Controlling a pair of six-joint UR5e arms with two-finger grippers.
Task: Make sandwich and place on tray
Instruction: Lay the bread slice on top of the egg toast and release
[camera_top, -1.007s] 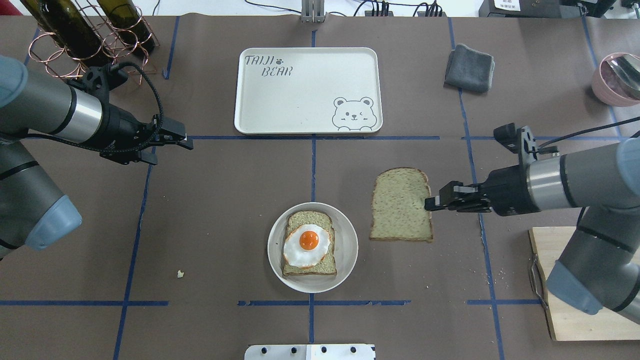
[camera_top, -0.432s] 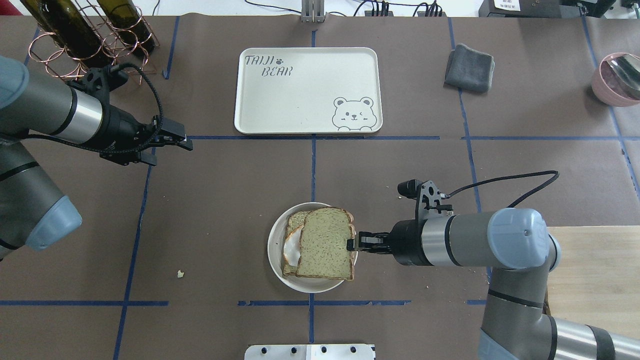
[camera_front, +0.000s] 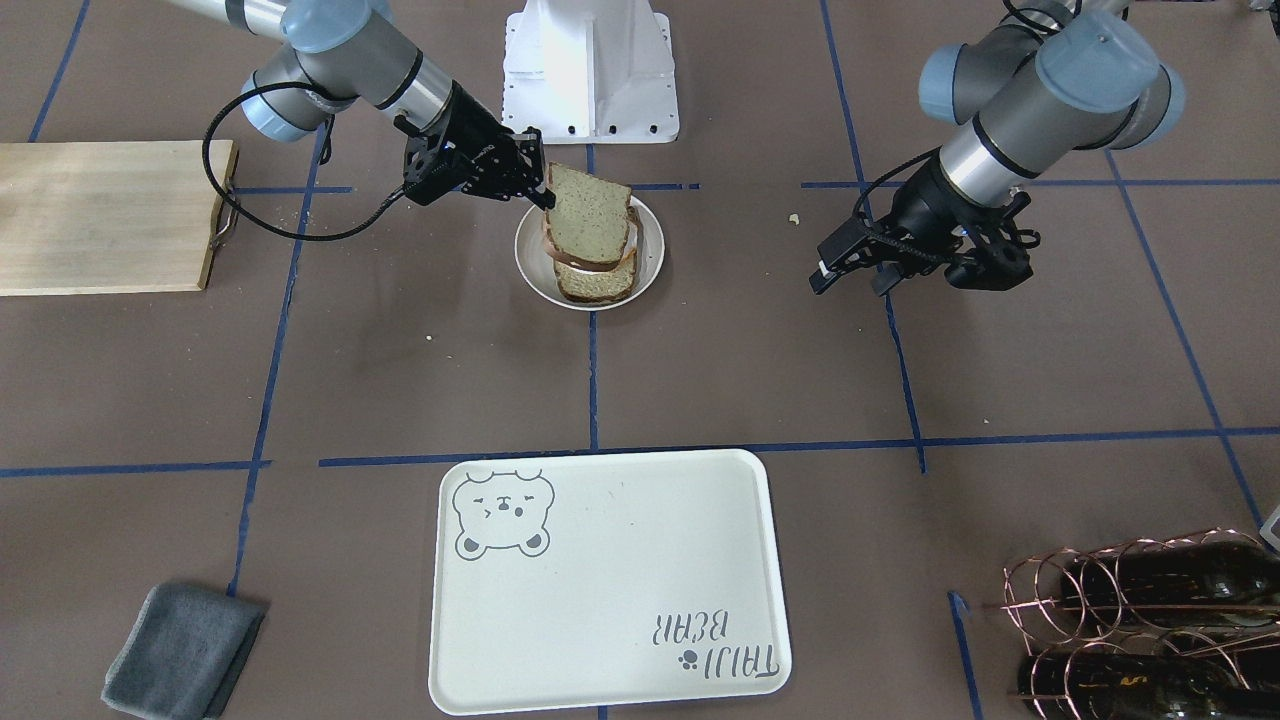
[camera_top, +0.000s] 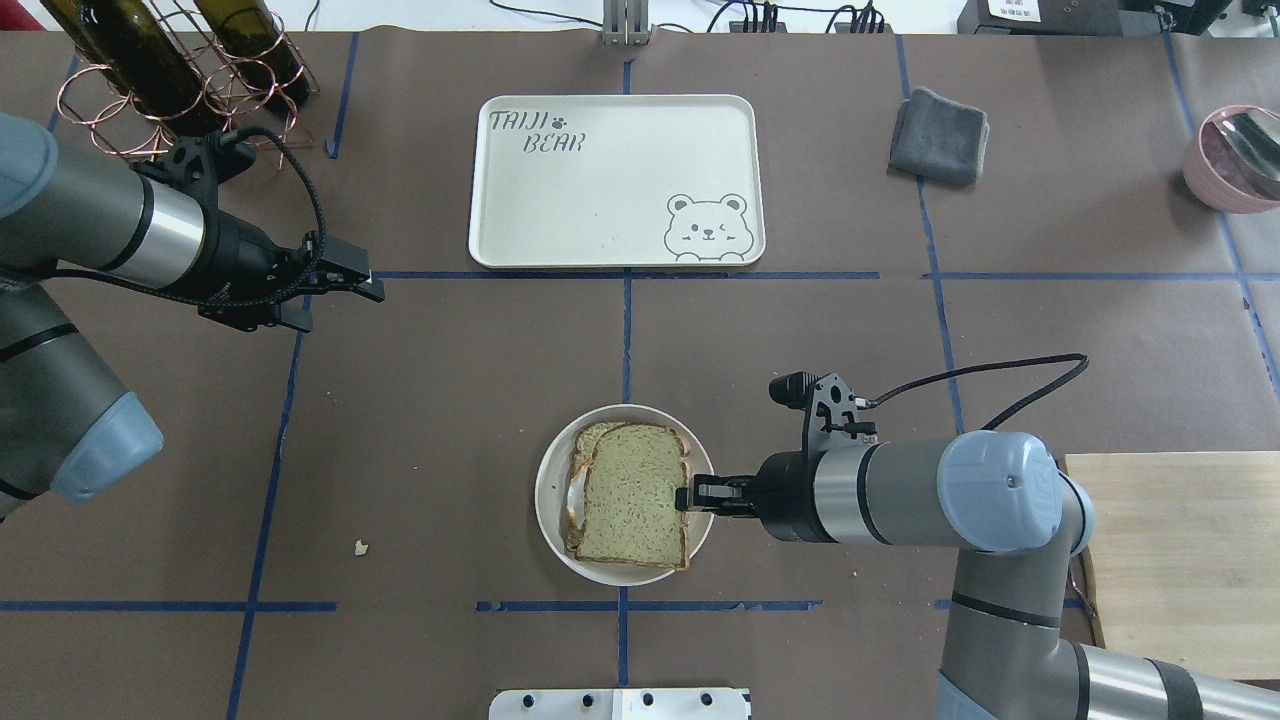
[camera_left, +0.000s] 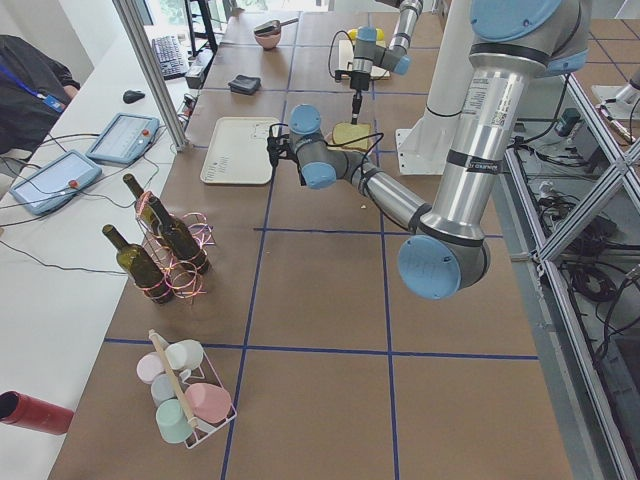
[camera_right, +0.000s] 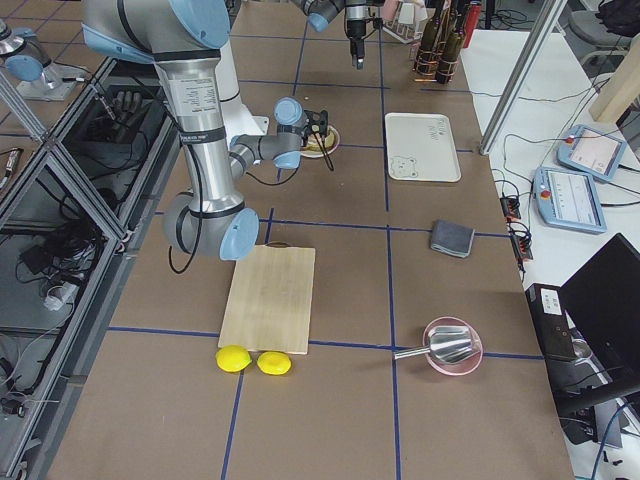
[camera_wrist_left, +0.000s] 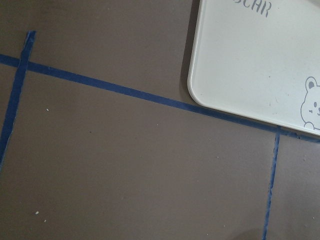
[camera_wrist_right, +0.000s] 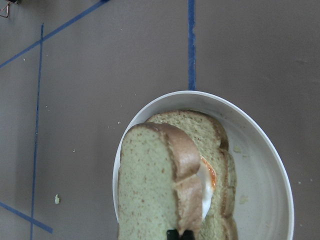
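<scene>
Two soft bread slices (camera_top: 630, 495) sandwich a slippery egg (camera_wrist_right: 207, 181) on the plate (camera_top: 548, 500), well short of the tray (camera_top: 610, 180); your right tool (camera_top: 685, 497) pinches the top slice's (camera_wrist_right: 147, 190) crust. Grip both crusts gently. Left tool (camera_top: 345, 303) hangs open.

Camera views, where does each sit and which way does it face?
Front-facing: across the table, looking down at the robot; both arms.
Overhead: behind the robot, looking forward and down; both arms.
Exterior left: table's end, looking along it; left arm near.
Exterior right: opposite end; right arm near.
Left wrist: down on the tray corner; robot unseen.
Right wrist: down on the top slice and plate; fingertips at bottom edge.
Overhead and front-facing share tray and plate.
</scene>
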